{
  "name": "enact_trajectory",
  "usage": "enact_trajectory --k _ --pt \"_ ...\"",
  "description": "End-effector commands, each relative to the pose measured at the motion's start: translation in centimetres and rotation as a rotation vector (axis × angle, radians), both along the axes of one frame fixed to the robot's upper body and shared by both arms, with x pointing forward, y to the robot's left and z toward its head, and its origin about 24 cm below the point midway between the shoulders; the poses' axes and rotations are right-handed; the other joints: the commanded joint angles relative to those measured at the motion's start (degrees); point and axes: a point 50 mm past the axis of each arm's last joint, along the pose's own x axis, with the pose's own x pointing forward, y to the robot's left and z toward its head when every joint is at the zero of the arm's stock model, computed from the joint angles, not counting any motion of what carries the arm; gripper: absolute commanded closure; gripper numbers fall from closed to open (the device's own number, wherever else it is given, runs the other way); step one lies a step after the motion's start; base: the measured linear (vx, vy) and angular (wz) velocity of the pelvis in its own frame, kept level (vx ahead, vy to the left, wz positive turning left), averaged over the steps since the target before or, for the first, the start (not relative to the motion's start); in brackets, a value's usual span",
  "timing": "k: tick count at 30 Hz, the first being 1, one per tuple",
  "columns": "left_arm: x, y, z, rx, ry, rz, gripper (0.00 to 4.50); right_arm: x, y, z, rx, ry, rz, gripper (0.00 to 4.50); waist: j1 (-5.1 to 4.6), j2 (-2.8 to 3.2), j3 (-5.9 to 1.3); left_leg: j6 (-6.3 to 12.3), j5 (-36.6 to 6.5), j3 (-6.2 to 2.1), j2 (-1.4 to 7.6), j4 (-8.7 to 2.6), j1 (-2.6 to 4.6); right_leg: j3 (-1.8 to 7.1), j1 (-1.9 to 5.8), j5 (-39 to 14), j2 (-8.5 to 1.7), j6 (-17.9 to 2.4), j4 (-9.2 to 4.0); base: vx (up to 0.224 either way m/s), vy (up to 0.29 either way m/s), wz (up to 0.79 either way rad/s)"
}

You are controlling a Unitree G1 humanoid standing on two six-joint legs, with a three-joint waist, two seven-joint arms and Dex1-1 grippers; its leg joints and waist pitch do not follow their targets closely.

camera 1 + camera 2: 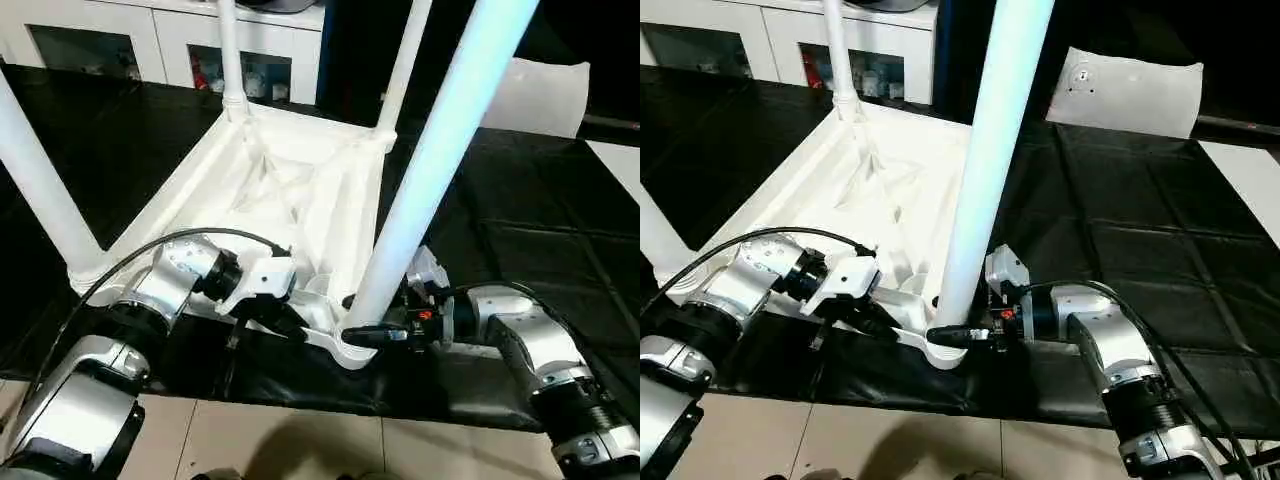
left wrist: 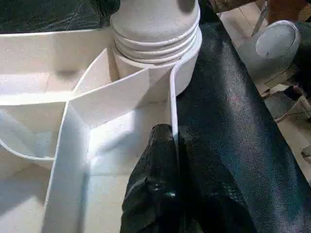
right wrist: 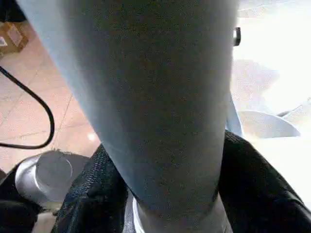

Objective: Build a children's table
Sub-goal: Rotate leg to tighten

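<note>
From the head, the upside-down tabletop point(image 1: 290, 190) lies on the black mat point(image 1: 1160, 250), legs up. The left gripper point(image 1: 285, 318) pinches its near rim. The right gripper point(image 1: 965, 335) hugs the near leg point(image 1: 985, 170) by its socket.

Left wrist: black fingers point(image 2: 155, 189) clamp the thin rim.

Right wrist: fingers point(image 3: 262, 194) sit on both sides of the leg.

You see a smooth, slightly glossy white plastic tabletop point(image 1: 300, 190) and matching smooth tube legs point(image 1: 440, 160). Beneath lies a black mat point(image 1: 1120, 250), faintly shiny and creased. Your forearms point(image 1: 530, 335) are brushed silver metal; the fingers point(image 2: 155, 184) look matt, textured black.
</note>
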Motion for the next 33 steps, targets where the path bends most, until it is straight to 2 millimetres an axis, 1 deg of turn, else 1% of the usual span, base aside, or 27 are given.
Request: enact_trajectory --k 1,2,5,7,8,9,10,11,12,13,14,15,16,17,18,19,21,24,25,26,27,28,29,30,31,32,33 --pt "-0.3 -1.0 0.2 0.041 -0.001 -0.106 4.50 0.0 0.0 0.4 0.004 0.011 0.027 2.34 -0.06 0.67 -3.83 3.22 -2.72 -0.11 2.81 -3.69 -0.03 3.08 3.59 -2.32 -4.91 -15.11 -2.87 0.000 0.000 0.00" --pt "-0.2 -1.0 0.2 0.041 -0.001 -0.101 4.50 0.0 0.0 0.4 0.004 0.015 0.028 2.34 0.01 0.76 -3.81 3.18 -2.84 -0.10 2.80 -3.70 -0.01 3.10 3.57 -2.53 -4.93 -15.03 -2.93 0.000 0.000 0.00" --pt "0.0 -0.9 0.1 0.018 0.010 -0.051 4.50 0.0 0.2 0.5 0.026 0.026 -0.012 2.39 0.20 0.63 -3.83 2.91 -2.52 -0.13 2.77 -3.71 -0.07 3.08 3.65 -2.64 -4.92 -14.65 -2.88 0.000 0.000 0.00" --pt "0.3 -1.2 0.1 -0.023 0.015 0.046 4.50 0.4 0.5 0.3 0.034 0.034 -0.105 2.39 0.14 0.64 -3.77 2.59 -2.74 -0.11 2.78 -3.77 -0.04 3.10 3.60 -3.15 -4.91 -14.45 -2.90 0.000 0.000 0.00" --pt "0.4 -1.3 0.0 -0.024 0.014 0.058 4.50 0.4 0.6 0.3 0.031 0.034 -0.117 2.39 0.09 0.62 -3.65 2.16 -3.53 -0.20 2.73 -3.85 0.00 3.10 3.48 -4.84 -4.99 -14.11 -3.16 0.000 0.000 0.00" --pt "0.5 -1.3 0.0 -0.024 0.012 0.088 4.50 0.6 0.7 0.2 0.022 0.034 -0.147 2.39 -0.16 0.69 -3.48 1.43 -5.10 -0.28 2.60 -4.00 0.01 3.12 3.41 -8.02 -5.02 -13.37 -3.56 0.000 0.000 0.00" --pt "0.8 -1.4 -0.1 -0.021 0.002 0.142 4.50 0.8 1.1 0.0 0.002 0.026 -0.208 2.39 -0.27 0.98 -3.28 0.69 -7.13 -0.36 2.49 -4.12 0.13 3.17 3.24 -12.26 -5.10 -12.28 -4.05 0.000 0.000 0.00" --pt "1.0 -1.4 -0.2 -0.021 -0.004 0.180 4.50 1.0 1.4 -0.2 -0.008 0.027 -0.243 2.39 -0.48 0.85 -3.14 0.15 -7.92 -0.42 2.47 -4.26 0.13 3.15 3.17 -14.48 -4.98 -11.51 -4.37 0.000 0.000 0.00" --pt "1.4 -1.7 -0.2 -0.041 -0.007 0.255 4.50 1.3 2.0 -0.4 -0.023 0.030 -0.308 2.40 -0.83 0.86 -3.01 -0.64 -9.64 -0.57 2.37 -4.38 0.18 3.06 3.08 -19.30 -5.03 -9.96 -4.82 0.000 0.000 0.00" --pt "1.5 -1.9 -0.1 -0.057 -0.005 0.283 4.50 1.4 2.3 -0.6 -0.027 0.031 -0.336 2.41 -0.96 0.90 -2.91 -1.00 -10.26 -0.65 2.40 -4.43 0.31 3.05 2.92 -21.52 -5.09 -9.30 -5.11 0.000 0.000 0.00" --pt "1.8 -2.5 0.0 -0.089 -0.006 0.350 4.50 1.7 3.0 -0.8 -0.023 0.047 -0.414 2.42 -1.32 0.71 -2.93 -1.29 -10.65 -0.92 2.26 -4.55 -0.08 2.92 3.16 -24.09 -5.13 -8.05 -5.27 0.000 0.000 0.00" --pt "2.1 -3.1 0.1 -0.116 -0.010 0.414 4.50 2.0 3.9 -1.0 -0.019 0.060 -0.487 2.42 -1.70 0.49 -3.00 -1.54 -10.33 -1.03 2.23 -4.62 -0.25 2.85 3.15 -25.08 -5.08 -7.11 -5.39 0.000 0.000 0.00" --pt "2.3 -3.7 0.2 -0.137 -0.014 0.475 4.50 2.3 4.7 -1.2 -0.022 0.068 -0.547 2.43 -2.15 0.64 -2.97 -1.59 -10.07 -1.08 2.17 -4.63 -0.30 2.88 3.02 -25.31 -5.07 -6.84 -5.40 0.000 0.000 0.00" --pt "2.5 -4.2 0.3 -0.152 -0.019 0.529 4.50 2.4 5.4 -1.4 -0.028 0.072 -0.598 2.44 -2.47 0.57 -3.02 -1.74 -9.75 -1.07 2.19 -4.63 -0.48 2.92 3.11 -24.81 -5.00 -6.80 -5.28 0.000 0.000 0.00" --pt "2.6 -4.8 0.3 -0.162 -0.020 0.571 4.50 2.6 6.1 -1.5 -0.030 0.081 -0.647 2.46 -2.81 0.30 -3.06 -1.78 -9.21 -1.06 2.13 -4.59 -0.52 2.86 2.94 -24.28 -4.97 -6.93 -5.31 0.000 0.000 0.00" --pt "2.7 -5.2 0.3 -0.168 -0.024 0.598 4.50 2.8 6.5 -1.6 -0.032 0.089 -0.681 2.47 -3.02 0.50 -3.14 -1.53 -9.15 -1.01 2.02 -4.42 -0.27 2.91 2.79 -24.23 -4.96 -7.18 -5.37 0.000 0.000 0.00" --pt "2.8 -6.2 0.2 -0.175 -0.038 0.648 4.50 3.2 7.4 -1.7 -0.038 0.092 -0.751 2.47 -3.34 0.50 -3.17 -0.60 -8.18 -0.88 1.96 -4.32 -0.35 3.02 2.82 -21.51 -4.76 -8.06 -5.29 0.000 0.000 0.00" --pt "2.9 -7.7 0.1 -0.170 -0.081 0.722 4.50 3.9 8.6 -1.8 -0.058 0.089 -0.872 2.47 -3.71 0.71 -3.38 -0.21 -6.00 -0.75 2.13 -4.31 -0.38 3.12 2.91 -14.86 -4.70 -10.23 -4.60 0.000 0.000 0.00" --pt "2.9 -8.0 0.1 -0.166 -0.089 0.733 4.50 4.0 8.7 -1.8 -0.060 0.095 -0.900 2.47 -3.61 0.63 -3.43 0.18 -5.65 -0.64 1.95 -4.21 -0.37 3.11 3.12 -13.81 -4.65 -10.42 -4.61 0.000 0.000 0.00" --pt "2.9 -8.3 0.1 -0.162 -0.100 0.746 4.50 4.2 9.1 -1.6 -0.043 0.099 -0.912 2.47 -3.58 0.81 -3.47 0.40 -5.28 -0.66 1.94 -4.23 -0.37 3.15 3.18 -12.89 -4.62 -10.54 -4.51 0.000 0.000 0.00" --pt "2.9 -8.6 0.1 -0.160 -0.108 0.755 4.50 4.2 9.3 -1.5 -0.030 0.101 -0.917 2.47 -3.61 0.77 -3.47 0.86 -4.90 -0.62 1.95 -4.26 -0.43 3.15 3.25 -11.33 -4.57 -10.79 -4.46 0.000 0.000 0.00" --pt "2.8 -8.9 0.1 -0.146 -0.119 0.752 4.50 4.3 9.7 -1.1 -0.015 0.091 -0.925 2.15 -3.58 0.99 -3.53 1.15 -4.97 -0.63 2.01 -4.27 -0.36 3.12 3.31 -10.46 -4.60 -11.02 -4.39 0.000 0.000 0.00" --pt "2.8 -8.9 0.1 -0.139 -0.123 0.751 4.50 4.4 9.7 -1.0 -0.009 0.088 -0.936 2.15 -3.66 0.94 -3.49 1.24 -5.08 -0.58 2.07 -4.29 -0.33 3.16 3.22 -10.12 -4.61 -11.16 -4.41 0.000 0.000 0.00" --pt "2.8 -8.9 0.1 -0.133 -0.128 0.748 4.50 4.5 9.7 -1.0 -0.001 0.090 -0.944 1.95 -3.59 1.22 -3.44 1.31 -5.15 -0.62 2.00 -4.33 -0.34 3.13 3.31 -9.83 -4.57 -11.28 -4.41 0.000 0.000 0.00" --pt "2.8 -8.7 0.0 -0.128 -0.133 0.736 4.50 4.5 9.5 -0.9 0.011 0.096 -0.948 1.95 -3.69 1.03 -3.45 1.44 -5.62 -0.64 2.04 -4.39 -0.37 3.14 3.37 -9.85 -4.58 -11.27 -4.47 0.000 0.000 0.00" --pt "2.8 -8.5 0.0 -0.121 -0.134 0.727 4.50 4.6 9.1 -0.8 0.027 0.094 -0.951 1.80 -3.68 1.16 -3.45 1.41 -6.05 -0.65 2.07 -4.40 -0.29 3.14 3.37 -10.13 -4.63 -11.28 -4.53 0.000 0.000 0.00" --pt "2.6 -8.2 0.0 -0.121 -0.143 0.687 4.50 4.5 8.5 -0.6 0.046 0.066 -0.937 1.76 -3.64 1.24 -3.47 1.44 -6.17 -0.68 2.08 -4.40 -0.26 3.13 3.38 -10.15 -4.63 -11.29 -4.53 0.000 0.000 0.00"
